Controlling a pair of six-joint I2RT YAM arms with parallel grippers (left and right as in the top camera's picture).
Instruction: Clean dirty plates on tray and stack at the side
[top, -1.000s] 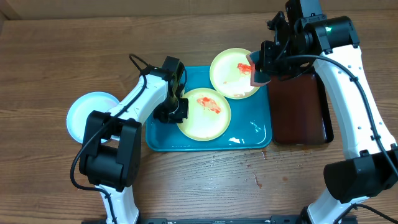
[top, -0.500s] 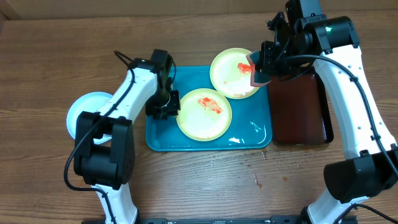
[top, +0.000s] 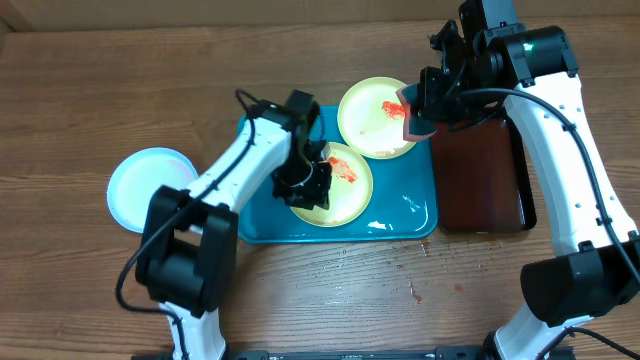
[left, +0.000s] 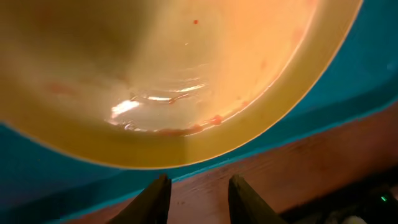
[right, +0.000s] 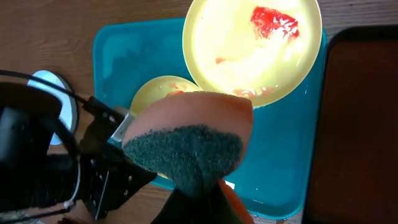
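**Two plates on the tray, one on the wood.** Your left hand (top: 306, 184) hangs over the near plate (top: 345, 197). This is one of two yellow-green-rimmed plates on the teal tray (top: 400, 185). The hand's fingers (left: 152, 200) stand a little apart with nothing between them. From overhead, the hand and its forearm cover the plate's left side.

Your right hand (top: 420, 106) is clamped tight on a sponge (right: 186, 146), peach with a dark green scouring face. It holds the sponge over the right rim of the far plate (top: 365, 125) and hides a bit of that rim. The far plate lies at the tray's far right corner, its edge overhanging the tray's far rim. Its near edge meets or overlaps the near plate; you cannot tell which.

Each of the two plates carries a red sauce smear (top: 343, 170). Your left wrist view adds a wet gleam and faint pink traces on the near plate.

The light-blue-rimmed plate (top: 148, 188) sits alone on the wooden surface (top: 80, 100), left of the tray and apart from it.

A dark reddish tray (top: 485, 175) with a black rim lies just beside the teal tray on the right, partly under your right arm. Red specks (top: 415, 291) dot the surface in front of the trays. A black cable (top: 250, 103) loops off your left arm.

The count is three plates, two trays, one sponge and two arms.
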